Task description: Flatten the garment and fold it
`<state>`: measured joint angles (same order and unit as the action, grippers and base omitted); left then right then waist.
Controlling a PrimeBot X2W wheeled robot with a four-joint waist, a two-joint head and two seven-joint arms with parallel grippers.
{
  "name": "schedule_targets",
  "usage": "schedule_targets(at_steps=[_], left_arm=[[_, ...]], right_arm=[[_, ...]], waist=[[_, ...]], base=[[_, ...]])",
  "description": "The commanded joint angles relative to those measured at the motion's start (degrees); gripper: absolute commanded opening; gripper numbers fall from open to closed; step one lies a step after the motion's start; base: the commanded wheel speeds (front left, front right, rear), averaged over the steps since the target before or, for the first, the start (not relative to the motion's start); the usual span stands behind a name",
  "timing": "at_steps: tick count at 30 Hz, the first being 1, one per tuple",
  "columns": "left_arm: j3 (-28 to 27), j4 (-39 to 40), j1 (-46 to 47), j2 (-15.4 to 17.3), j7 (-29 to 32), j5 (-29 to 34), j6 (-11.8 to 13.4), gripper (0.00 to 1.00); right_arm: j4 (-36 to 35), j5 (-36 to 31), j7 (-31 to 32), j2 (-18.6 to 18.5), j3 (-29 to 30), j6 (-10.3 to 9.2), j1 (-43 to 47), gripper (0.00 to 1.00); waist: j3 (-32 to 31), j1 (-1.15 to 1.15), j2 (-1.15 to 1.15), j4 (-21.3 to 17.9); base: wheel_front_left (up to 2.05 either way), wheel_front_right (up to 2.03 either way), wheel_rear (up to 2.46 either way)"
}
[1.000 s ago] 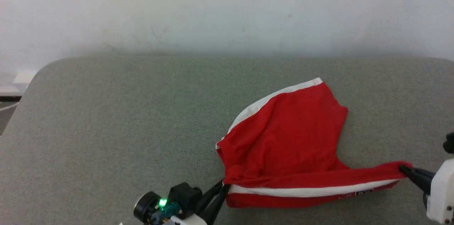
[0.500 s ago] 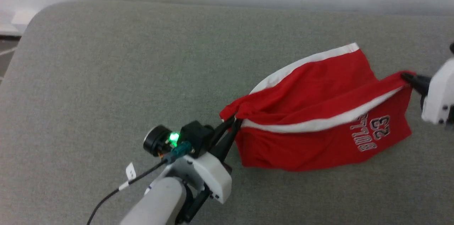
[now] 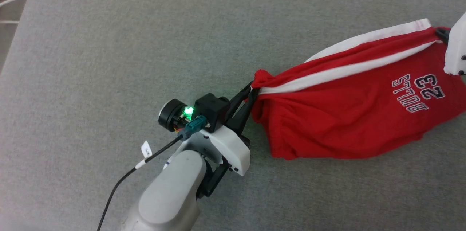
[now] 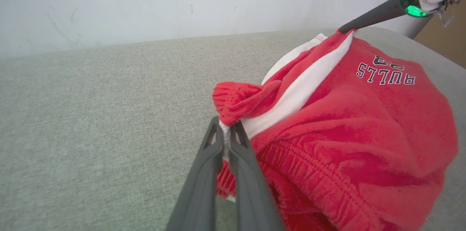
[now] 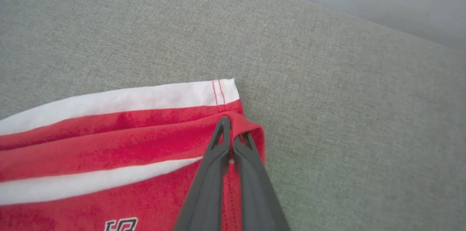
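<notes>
Risks, left to right: the left hand [image 3: 251, 90] had only a bunched wad of fabric, so a hard stretch could pull it free. The basketball shorts [image 3: 349, 114] sagged between the two grips onto the grey tabletop [image 3: 109, 41] and would likely lay down creased. The right hand [image 5: 231, 130] pinched a thin hem corner that could easily slip. Both hands were clamped tight on the red fabric, fingers nearly touching, and held nothing else.

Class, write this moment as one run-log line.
shorts: bunched, unfolded, stretched between both | left gripper: shut on shorts | right gripper: shut on shorts
</notes>
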<state>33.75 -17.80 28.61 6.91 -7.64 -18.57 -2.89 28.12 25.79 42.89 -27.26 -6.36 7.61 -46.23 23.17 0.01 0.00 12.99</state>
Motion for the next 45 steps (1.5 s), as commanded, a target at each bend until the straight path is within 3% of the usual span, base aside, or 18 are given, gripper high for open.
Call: schedule_targets(at_steps=[1,10,11,12,13,20,31,37,45], left_arm=[[-0.2,-0.8,1.3,-0.5,-0.7,-0.1,0.4,0.00],[0.6,-5.6,3.1,-1.8,-2.9,-0.5,0.6,0.00],[0.7,-6.0,3.2,-1.9,-3.0,-0.6,0.6,0.01],[0.8,-6.4,3.2,-2.0,-3.3,-0.7,0.7,0.73],[0.8,-6.7,3.2,-2.0,-3.6,-0.7,0.8,1.00],[0.0,-7.6,1.4,-1.2,-4.8,-1.5,1.6,1.00],[-7.0,-1.8,-6.5,2.0,-6.0,-7.3,5.4,1.00],[-10.7,2.3,-11.8,3.4,-6.7,-8.5,9.1,1.00],[-13.1,6.2,-20.7,3.8,-7.3,-8.0,11.7,1.00]], right_arm=[[1.3,-0.7,-1.0,-0.3,-0.2,-0.12,-1.4,0.00],[8.7,-2.1,-6.3,0.2,-2.4,-0.12,-3.9,0.00],[9.2,-2.1,-7.4,0.2,-2.6,-0.12,-3.9,0.48],[9.7,-2.1,-8.7,0.3,-2.7,-0.12,-4.0,1.00],[10.1,-2.1,-10.0,0.5,-3.1,-0.12,-3.9,1.00],[11.0,0.5,-17.1,0.9,-7.7,-0.12,-2.3,1.00],[4.9,5.7,-36.6,-2.4,-17.2,-0.12,6.0,1.00],[2.0,4.9,-46.2,-3.2,-16.9,-0.12,11.8,1.00],[-2.7,1.1,-54.7,0.6,-8.5,-0.12,24.1,1.00]], waist=[[2.1,-0.01,0.00,2.1],[2.2,-0.01,0.00,2.5],[1.8,-0.01,0.00,2.5],[1.3,-0.01,0.00,2.3],[0.7,-0.01,0.00,2.2],[-5.0,-0.01,0.00,0.5],[-17.2,-0.01,0.00,-4.4],[-20.6,-0.01,0.00,-6.9],[-22.9,-0.01,0.00,-9.0]], base=[[0.00,0.00,0.00],[0.00,0.00,0.00],[0.00,0.00,0.00],[0.00,0.00,0.00],[0.00,0.00,0.00],[0.00,0.00,0.00],[0.00,0.00,0.00],[0.00,0.00,0.00],[0.00,0.00,0.00]])
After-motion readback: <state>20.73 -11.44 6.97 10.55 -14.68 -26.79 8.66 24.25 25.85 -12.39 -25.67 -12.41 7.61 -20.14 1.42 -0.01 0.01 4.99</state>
